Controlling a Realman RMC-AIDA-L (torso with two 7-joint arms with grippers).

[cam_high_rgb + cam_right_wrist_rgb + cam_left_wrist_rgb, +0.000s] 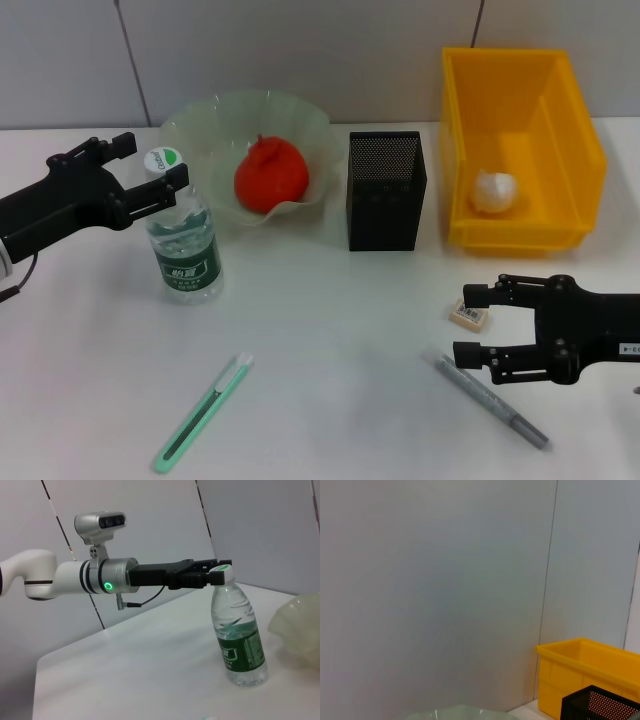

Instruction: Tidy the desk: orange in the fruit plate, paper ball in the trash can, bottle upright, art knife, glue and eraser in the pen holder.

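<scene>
Left tool point(150, 165) spread open around the upright bottle point(184, 240) cap, slick thin plastic, grip neck; right tool point(480, 325) open beside light rigid eraser point(469, 316) at worktop 4 o'clock, pinch its sides

The white desk point(330, 340) carries a bottle point(184, 240) standing upright with its cap between the left jaws, and past it a pale green plate point(200, 125), a black mesh holder point(386, 190) and a yellow bin point(560, 130) in a row at the back. An eraser point(469, 316) lies just off the tips of the right jaws, and a grey pen-like stick point(492, 400) lies slantwise below them. A green knife point(200, 413) lies apart, on the near side of the bottle, well clear of both jaws.
</scene>
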